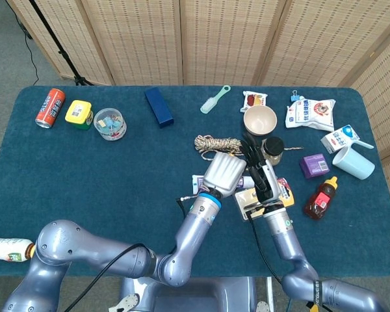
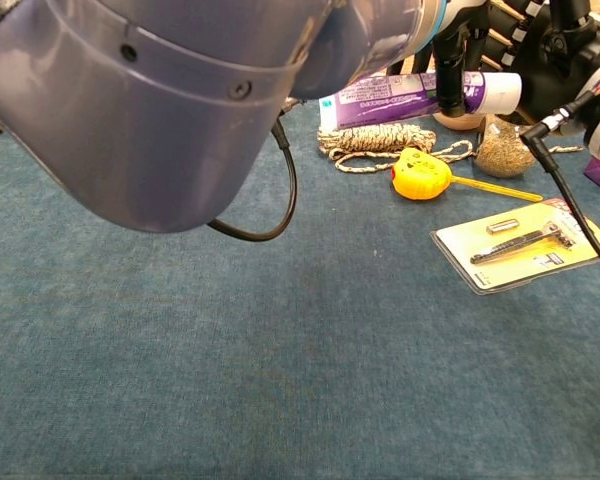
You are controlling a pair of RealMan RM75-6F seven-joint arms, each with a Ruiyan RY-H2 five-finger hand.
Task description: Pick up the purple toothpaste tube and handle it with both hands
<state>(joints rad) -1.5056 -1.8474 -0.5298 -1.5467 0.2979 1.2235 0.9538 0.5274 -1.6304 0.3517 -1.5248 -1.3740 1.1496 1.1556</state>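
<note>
The purple toothpaste tube point(image 2: 395, 96) with a white cap point(image 2: 495, 92) hangs level above the table, and my left hand point(image 1: 224, 174) grips it around its middle. In the head view only the tube's end point(image 1: 198, 182) shows left of that hand. My right hand point(image 1: 258, 168) is just right of the left one, its dark fingers point(image 2: 552, 32) spread beside the cap end. No frame shows them closed on the tube. My left forearm fills the upper left of the chest view.
Under the tube lie a coil of rope point(image 2: 372, 137), a yellow pumpkin-shaped toy on a stick and a razor pack point(image 2: 525, 243). A beige cup point(image 1: 260, 119), purple box point(image 1: 313, 165), sauce bottle point(image 1: 321, 198) and blue mug point(image 1: 353, 161) stand to the right.
</note>
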